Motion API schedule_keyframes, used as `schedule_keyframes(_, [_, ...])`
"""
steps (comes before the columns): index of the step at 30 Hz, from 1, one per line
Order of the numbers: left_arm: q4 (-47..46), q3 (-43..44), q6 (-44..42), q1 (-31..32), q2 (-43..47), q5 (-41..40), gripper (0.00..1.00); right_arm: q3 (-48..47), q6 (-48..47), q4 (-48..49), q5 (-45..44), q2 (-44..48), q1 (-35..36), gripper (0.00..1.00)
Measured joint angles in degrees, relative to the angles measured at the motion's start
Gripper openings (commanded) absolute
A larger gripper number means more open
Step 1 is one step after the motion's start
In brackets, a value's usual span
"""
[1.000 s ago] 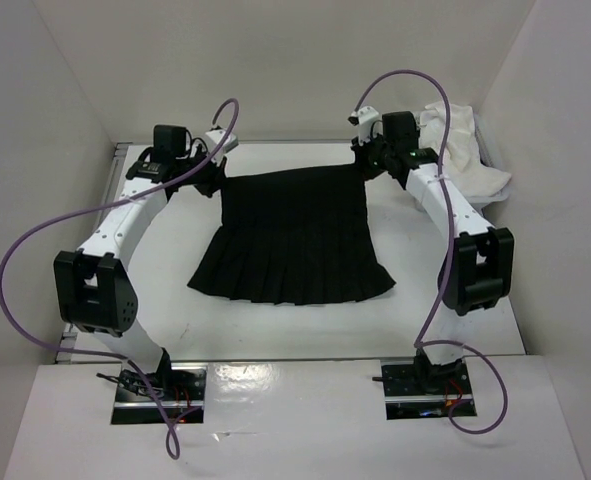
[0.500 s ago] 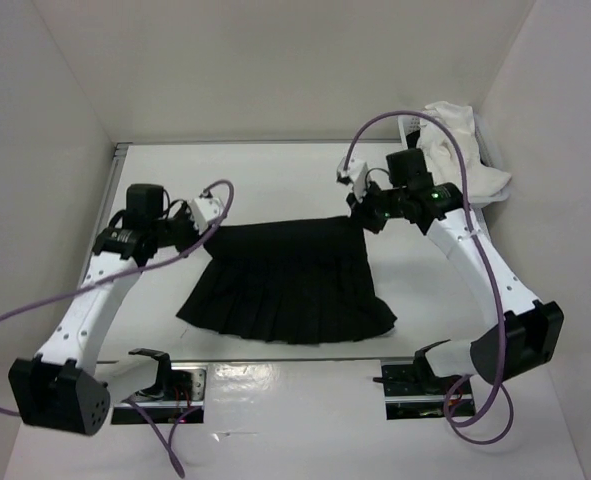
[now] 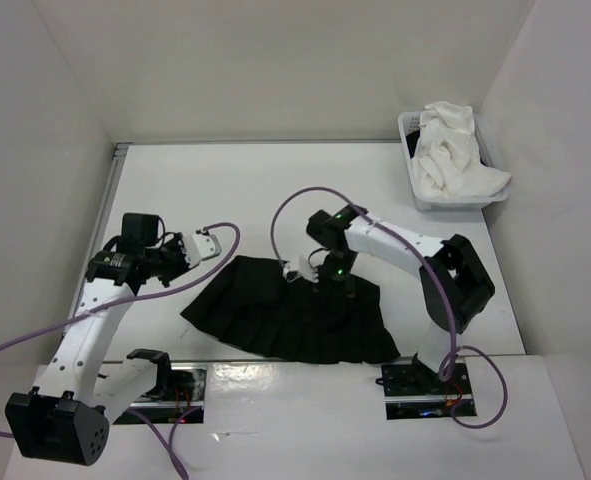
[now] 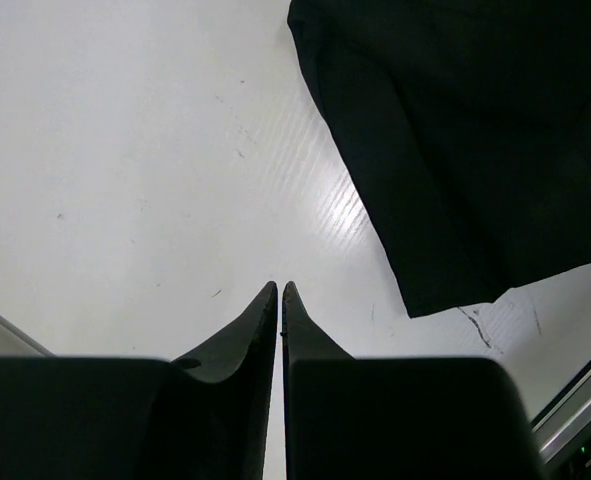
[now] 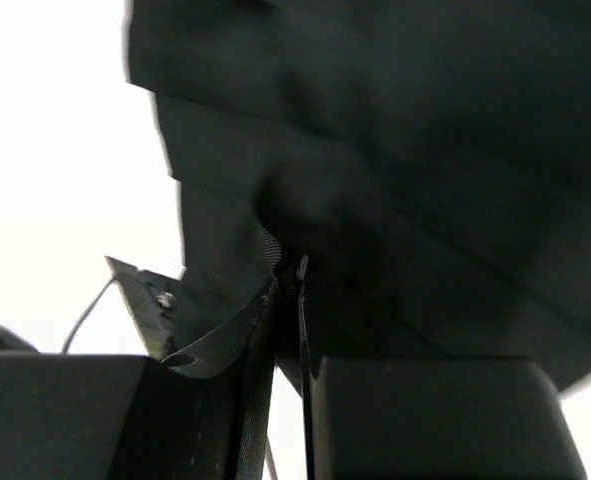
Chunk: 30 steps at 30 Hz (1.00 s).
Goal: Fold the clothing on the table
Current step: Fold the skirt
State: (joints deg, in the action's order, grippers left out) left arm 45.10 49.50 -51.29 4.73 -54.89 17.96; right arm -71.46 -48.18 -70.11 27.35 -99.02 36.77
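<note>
Presently: skirt (image 3: 295, 318) lies at front edge of table, mostly spread out. Left gripper (image 4: 279, 288) closed, empty, over bare table left of skirt. Right gripper (image 5: 290, 266) narrow, cloth at tips; grip unclear. Advice: square edges, smooth pleats, release low.

Blk skirt (image 3: 275, 325), mostly spread out, on table (image 3: 225, 190)

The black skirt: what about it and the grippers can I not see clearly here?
- Right wrist view: the dark, blurred skirt covers the right gripper tips; a grip cannot be told.
- Top view: the right arm hides the skirt part beneath it.
- Left wrist view: top and right edges cut the skirt off.
- Top view: white cloth hides the basket inside.
</note>
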Motion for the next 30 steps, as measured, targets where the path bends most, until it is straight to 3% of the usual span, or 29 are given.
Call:
schedule_keyframes(5, [-0.39, -0.28, 0.42, 0.02, 1.03, -0.46, 0.10, -0.04, 1.05, -0.76, 1.86, -2.19, 10.69, 0.25])
schedule_keyframes(8, [-1.20, -0.87, 0.74, 0.02, 1.40, -1.14, 0.10, 0.00, 2.21, -1.03, 2.45, -4.33, 14.45, 0.40])
schedule_keyframes(10, [-1.75, -1.07, 1.22, 0.02, 1.53, -1.42, 0.10, 0.02, 3.37, -1.29, 2.36, -4.55, 14.95, 0.71])
schedule_keyframes(17, [-3.85, -1.14, 5.33, -0.55, 3.69, -2.82, 0.12, -4.13, 6.43, -2.23, 1.36, -4.02, 14.32, 0.91])
schedule_keyframes(20, [-5.86, -1.09, 9.62, -1.25, 4.92, -3.76, 0.23, -7.67, 10.27, 0.55, -0.31, -3.08, 13.86, 0.96])
schedule_keyframes(22, [-6.80, -0.50, 13.05, -1.46, 5.22, -4.63, 0.45, -8.33, 13.35, 3.54, -2.89, -2.32, 13.64, 0.96])
schedule_keyframes(24, [-7.43, 0.81, 17.46, -1.55, 5.27, -5.73, 0.55, -8.31, 16.46, 6.51, -5.84, -2.12, 13.57, 0.96])
schedule_keyframes(25, [-7.76, 1.86, 20.04, -1.57, 5.27, -6.29, 0.75, -8.02, 17.92, 8.48, -7.39, -2.19, 13.55, 0.96])
schedule_keyframes(29, [-8.35, 6.12, 29.27, -1.60, 5.29, -8.59, 0.99, -6.91, 22.93, 15.47, -13.44, -3.98, 13.55, 0.94])
schedule_keyframes(30, [-8.35, 7.23, 31.74, -1.60, 5.29, -9.35, 1.00, -6.64, 23.87, 16.87, -14.67, -4.85, 13.55, 0.94])
